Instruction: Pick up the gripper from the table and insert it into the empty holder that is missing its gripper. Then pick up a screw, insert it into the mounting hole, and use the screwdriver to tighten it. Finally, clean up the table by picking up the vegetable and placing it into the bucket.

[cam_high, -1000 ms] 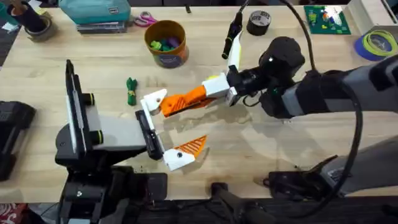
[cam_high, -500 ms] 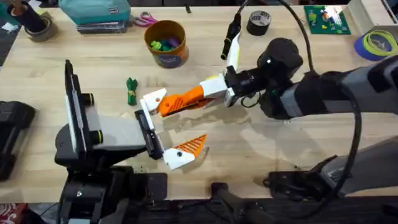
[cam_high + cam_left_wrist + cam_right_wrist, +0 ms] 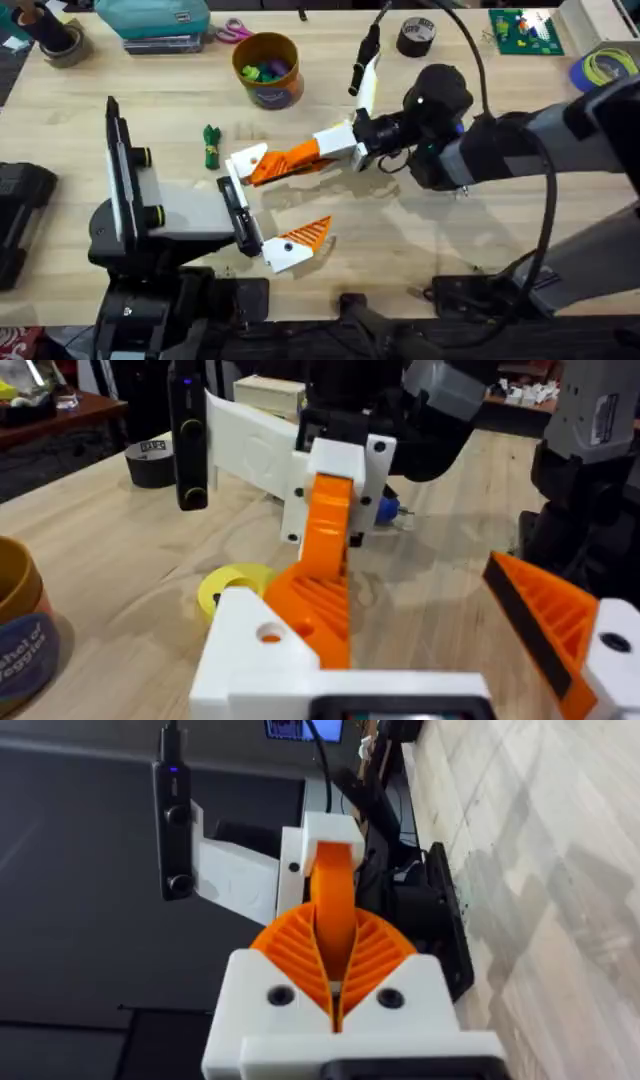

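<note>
**Wedge lined up at the bare mount**

Lower left of the overhead frame, the left gripper (image 3: pixel 268 205) lay on its side, jaws wide apart: one finger wore its orange pad (image 3: pixel 310 234), while the holder (image 3: pixel 246 160) stood plain white. That spread presumably left room to work. At mid-frame, the right gripper (image 3: pixel 300 160) came across with its ribbed pads clamped together on the loose gripper (image 3: pixel 328 538), touching the holder, apparently lining up the insertion. Beyond, left of centre, the green vegetable (image 3: pixel 211 146) sat on the table (image 3: pixel 520 240), waiting. Farther off at the top, the bucket (image 3: pixel 267 70) stood upright, coloured bits inside.
</note>
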Controlling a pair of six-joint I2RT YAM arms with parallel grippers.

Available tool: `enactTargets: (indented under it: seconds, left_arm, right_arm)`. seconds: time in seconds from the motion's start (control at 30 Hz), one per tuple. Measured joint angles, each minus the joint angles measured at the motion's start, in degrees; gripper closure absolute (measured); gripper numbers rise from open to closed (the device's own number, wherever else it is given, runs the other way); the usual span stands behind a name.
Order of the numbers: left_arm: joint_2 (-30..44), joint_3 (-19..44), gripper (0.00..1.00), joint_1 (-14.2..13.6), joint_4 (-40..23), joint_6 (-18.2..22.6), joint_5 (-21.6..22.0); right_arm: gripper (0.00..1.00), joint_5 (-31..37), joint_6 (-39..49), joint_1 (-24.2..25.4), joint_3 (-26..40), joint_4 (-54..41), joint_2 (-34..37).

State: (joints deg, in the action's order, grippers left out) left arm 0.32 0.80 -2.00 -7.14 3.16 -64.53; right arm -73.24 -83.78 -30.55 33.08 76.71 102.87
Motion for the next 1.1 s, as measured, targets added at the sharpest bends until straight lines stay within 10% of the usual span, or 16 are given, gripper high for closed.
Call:
enactTargets:
  seconds: [1.1]
  left_arm:
    - [0.0,0.0,0.016,0.0,0.02,0.24,0.02]
  right_arm:
    - [0.993,-0.13,0.21,-1.15,4.37,-0.64,2.62]
